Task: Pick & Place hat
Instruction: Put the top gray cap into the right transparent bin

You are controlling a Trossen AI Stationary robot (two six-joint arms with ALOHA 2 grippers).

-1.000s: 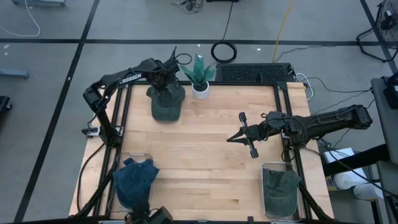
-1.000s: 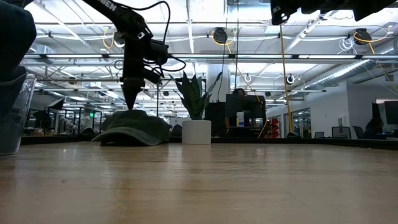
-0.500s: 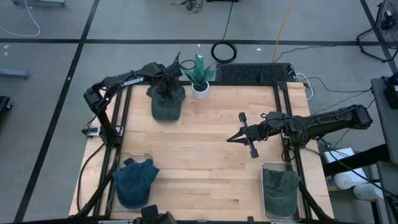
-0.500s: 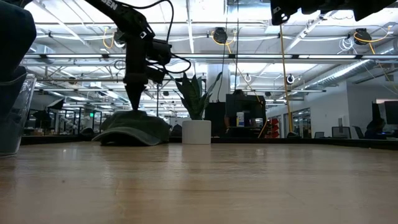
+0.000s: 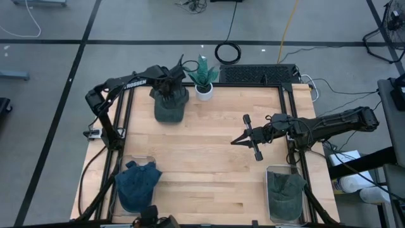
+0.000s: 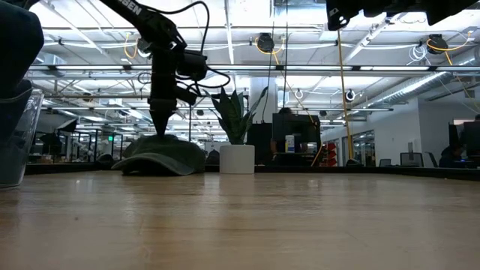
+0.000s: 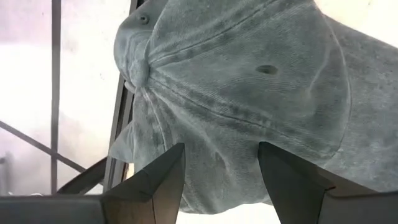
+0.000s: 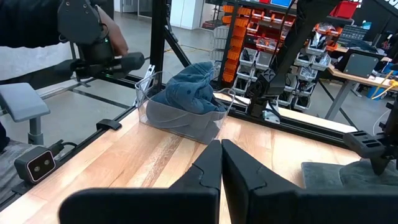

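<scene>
Hat: you see a faded grey-green cap at the tabletop's far left edge, its crown partly hidden overhead by your left gripper, jaws parted just above it. Right gripper hangs closed, empty.

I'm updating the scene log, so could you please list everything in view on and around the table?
Cap: one, grey-green, far left part of the table, next to the plant.
Plant: one, green in a white pot, far edge of the table.
Bins: two, clear; the near left bin holds a blue hat, the near right bin a grey-green hat.
Cable coil: one, black, on the floor beyond the table.
Table: one, light wood.
Left hand: fingers part open just above the cap's crown.
Right hand: shut, over the table's middle right, holding nothing.
</scene>
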